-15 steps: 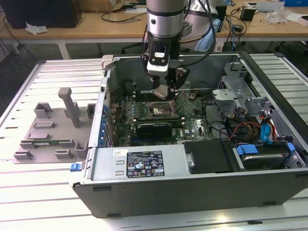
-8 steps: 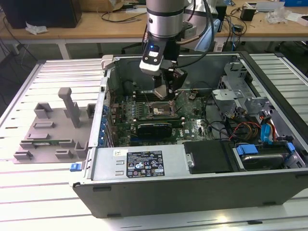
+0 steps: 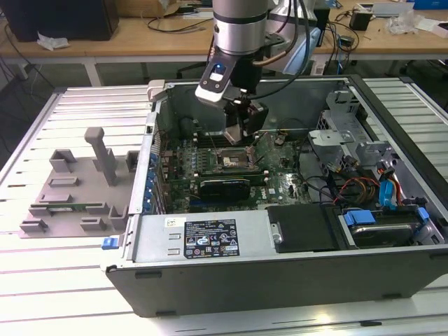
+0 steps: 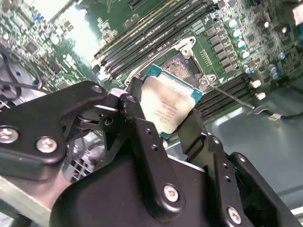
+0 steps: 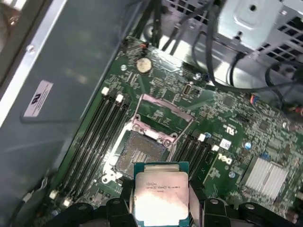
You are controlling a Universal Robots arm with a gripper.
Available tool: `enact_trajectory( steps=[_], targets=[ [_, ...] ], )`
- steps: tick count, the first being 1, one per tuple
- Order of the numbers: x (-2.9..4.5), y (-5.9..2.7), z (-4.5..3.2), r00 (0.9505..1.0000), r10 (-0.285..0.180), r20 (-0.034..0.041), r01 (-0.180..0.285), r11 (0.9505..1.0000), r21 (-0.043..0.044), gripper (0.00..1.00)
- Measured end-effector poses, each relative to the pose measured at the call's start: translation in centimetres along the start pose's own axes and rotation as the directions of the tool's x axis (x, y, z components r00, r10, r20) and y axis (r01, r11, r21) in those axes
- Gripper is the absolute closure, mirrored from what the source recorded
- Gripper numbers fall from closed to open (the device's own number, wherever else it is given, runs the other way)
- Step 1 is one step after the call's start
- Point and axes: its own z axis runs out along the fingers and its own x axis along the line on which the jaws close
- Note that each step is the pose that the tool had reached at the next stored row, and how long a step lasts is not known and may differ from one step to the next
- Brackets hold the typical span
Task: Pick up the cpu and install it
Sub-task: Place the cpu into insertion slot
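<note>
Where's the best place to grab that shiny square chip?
By its two opposite thin edges, pinched from both sides, as the hand holds the chip now. It is flat and thin, so the edges give the only grip.

An open computer case (image 3: 210, 276) lies on the slatted bench (image 3: 70, 301). Just beside it, to the exterior view's left, stands a grey plastic holder (image 3: 70, 189). Inside the case are a green motherboard (image 3: 280, 183), its open socket (image 5: 138, 152), black memory slots (image 5: 94, 137), a round battery (image 5: 143, 65) and blue cables (image 3: 388, 190).
</note>
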Motion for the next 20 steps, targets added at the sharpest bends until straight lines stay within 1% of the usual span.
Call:
enact_trajectory(
  steps=[1, 2, 4, 6, 8, 9, 10, 11, 12, 14, 15, 16, 19, 20],
  targets=[
    [0.0, 0.0, 0.0, 0.9999, 0.015, 0.0006, -0.015, 0.9999, 0.0, 0.45],
    [0.0, 0.0, 0.01, 0.9991, 0.043, 0.0017, -0.043, 0.9991, -0.0001, 0.45],
    [0.0, 0.0, 0.03, 0.9966, 0.082, 0.0032, -0.082, 0.9966, -0.0002, 0.45],
    [0.0, 0.0, 0.04, 0.9923, 0.124, 0.0048, -0.124, 0.9923, -0.0005, 0.45],
    [0.0, 0.0, 0.07, 0.9809, 0.194, 0.0075, -0.194, 0.9809, -0.001, 0.45],
    [0.0, 0.0, 0.09, 0.9711, 0.239, 0.0092, -0.239, 0.9711, -0.0015, 0.45],
    [0.0, 0.0, 0.11, 0.9649, 0.262, 0.0101, -0.262, 0.965, -0.0018, 0.45],
    [0.0, 0.0, 0.12, 0.9603, 0.279, 0.0108, -0.279, 0.9604, -0.002, 0.45],
    [0.0, 0.0, 0.14, 0.9535, 0.301, 0.0117, -0.301, 0.9536, -0.0022, 0.45],
    [0.0, -0.01, 0.2, 0.944, 0.33, 0.0127, -0.33, 0.9441, -0.0026, 0.45],
    [0.0, -0.01, 0.26, 0.942, 0.335, 0.0129, -0.335, 0.9421, -0.0027, 0.45],
    [0.0, -0.01, 0.36, 0.9412, 0.338, 0.013, -0.338, 0.9413, -0.0029, 0.45],
    [0.04, -0.01, 0.84, 0.9405, 0.34, 0.0131, -0.339, 0.9406, -0.0028, 0.45],
    [0.03, -0.02, 0.84, 0.9405, 0.34, 0.0133, -0.339, 0.9406, -0.0027, 0.45]
  ],
)
